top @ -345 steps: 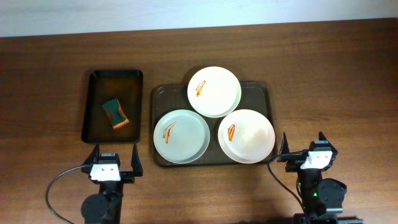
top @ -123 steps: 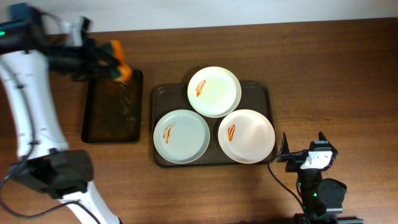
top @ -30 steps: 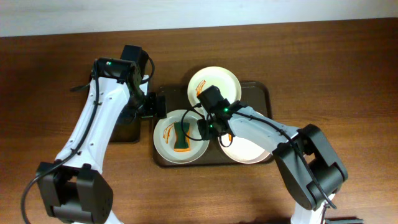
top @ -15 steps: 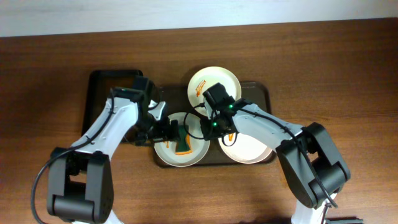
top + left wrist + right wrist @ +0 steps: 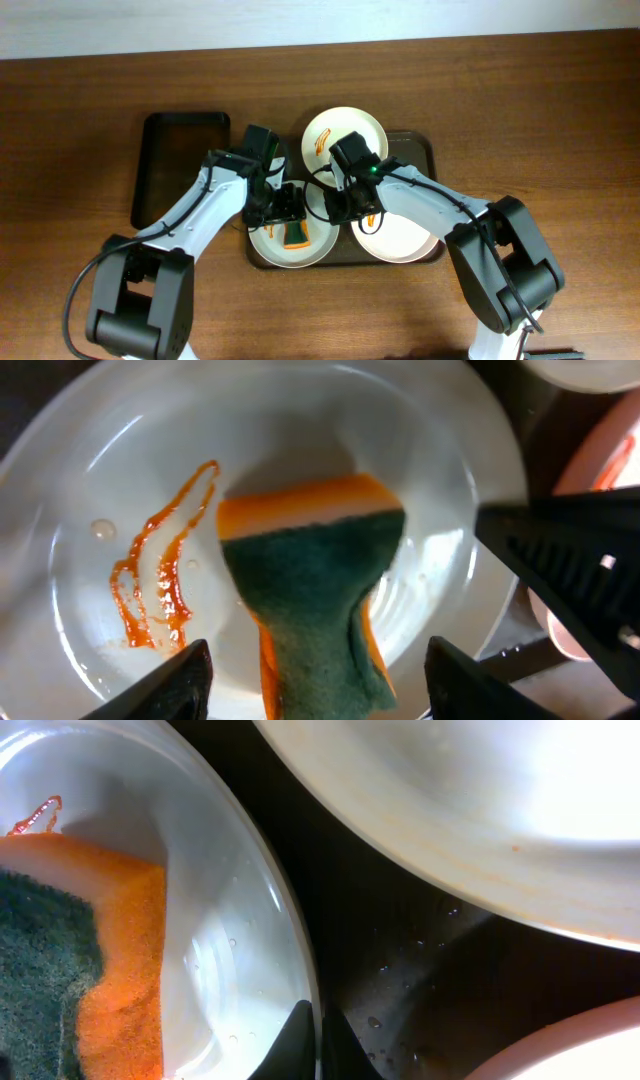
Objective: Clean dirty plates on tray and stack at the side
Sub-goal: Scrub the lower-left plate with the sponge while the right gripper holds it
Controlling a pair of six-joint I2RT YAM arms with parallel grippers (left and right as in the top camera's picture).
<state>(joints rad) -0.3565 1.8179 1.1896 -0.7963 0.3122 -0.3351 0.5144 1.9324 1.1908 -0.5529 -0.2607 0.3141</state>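
Observation:
Three white plates lie on the grey-brown tray (image 5: 425, 148). The back plate (image 5: 350, 128) and the front-right plate (image 5: 405, 228) each carry an orange smear. On the front-left plate (image 5: 268, 238) lies a green-and-orange sponge (image 5: 294, 236) (image 5: 315, 585), beside a sauce smear (image 5: 160, 580). My left gripper (image 5: 284, 204) (image 5: 318, 685) hangs open astride the sponge, with a gap on each side of it. My right gripper (image 5: 346, 206) (image 5: 320, 1042) is shut on this plate's right rim (image 5: 300, 950).
A smaller black tray (image 5: 180, 165) stands empty on the table left of the grey-brown tray. The left arm reaches over the tray's left half, the right arm over its right half. Bare wooden table surrounds the trays.
My left gripper has slid right over the front-left plate and now straddles the sponge, its jaws narrower than before. My right gripper closed on the plate's rim and has held still since.

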